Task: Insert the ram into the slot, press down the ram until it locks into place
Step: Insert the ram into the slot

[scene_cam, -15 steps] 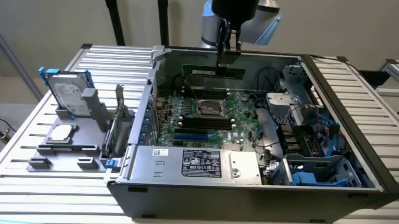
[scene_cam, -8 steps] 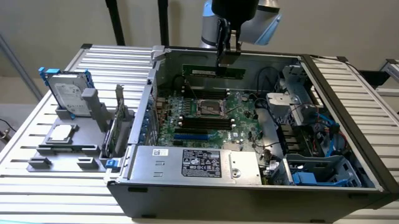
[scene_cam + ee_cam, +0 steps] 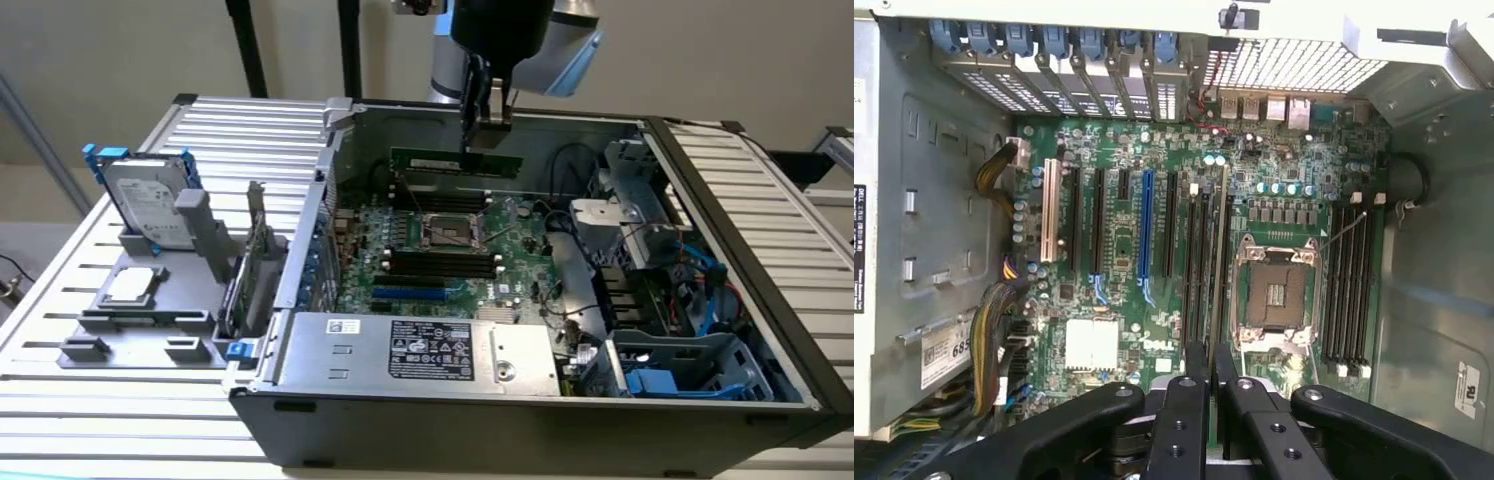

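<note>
End effector (image 3: 1211,355), clamped on the ram (image 3: 447,161), hovered toward the motherboard's (image 3: 523,232) 12 o'clock; insertion step, alignment over the slot (image 3: 1199,260) judged outstanding.

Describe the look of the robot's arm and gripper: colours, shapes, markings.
The arm ends in a silver-grey joint with a light blue cap, then a black cylindrical wrist piece. The gripper is matt black: two curved outer links studded with round bolt heads, and two narrow straight fingers between them. I can make out no markings.
</note>
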`<state>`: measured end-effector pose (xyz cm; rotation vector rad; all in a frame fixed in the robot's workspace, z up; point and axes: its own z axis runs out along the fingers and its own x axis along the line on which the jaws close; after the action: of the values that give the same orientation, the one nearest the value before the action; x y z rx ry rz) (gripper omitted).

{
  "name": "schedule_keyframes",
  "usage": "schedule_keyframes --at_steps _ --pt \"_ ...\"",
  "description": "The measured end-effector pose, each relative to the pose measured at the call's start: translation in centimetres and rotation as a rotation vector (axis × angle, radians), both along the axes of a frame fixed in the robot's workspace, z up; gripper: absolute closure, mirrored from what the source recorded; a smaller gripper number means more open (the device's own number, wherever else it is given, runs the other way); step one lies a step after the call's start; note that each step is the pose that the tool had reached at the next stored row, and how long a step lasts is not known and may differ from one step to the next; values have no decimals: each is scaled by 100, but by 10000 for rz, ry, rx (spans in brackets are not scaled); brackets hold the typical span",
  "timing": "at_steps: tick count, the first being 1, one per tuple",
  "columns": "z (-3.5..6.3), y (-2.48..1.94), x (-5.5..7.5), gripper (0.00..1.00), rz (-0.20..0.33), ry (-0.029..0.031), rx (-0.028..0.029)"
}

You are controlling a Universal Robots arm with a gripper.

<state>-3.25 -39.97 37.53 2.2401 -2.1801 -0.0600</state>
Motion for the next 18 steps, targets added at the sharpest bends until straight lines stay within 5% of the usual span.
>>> schedule_keyframes --at_steps 18 --pt "-327 0 -51 86 0 -29 -1"
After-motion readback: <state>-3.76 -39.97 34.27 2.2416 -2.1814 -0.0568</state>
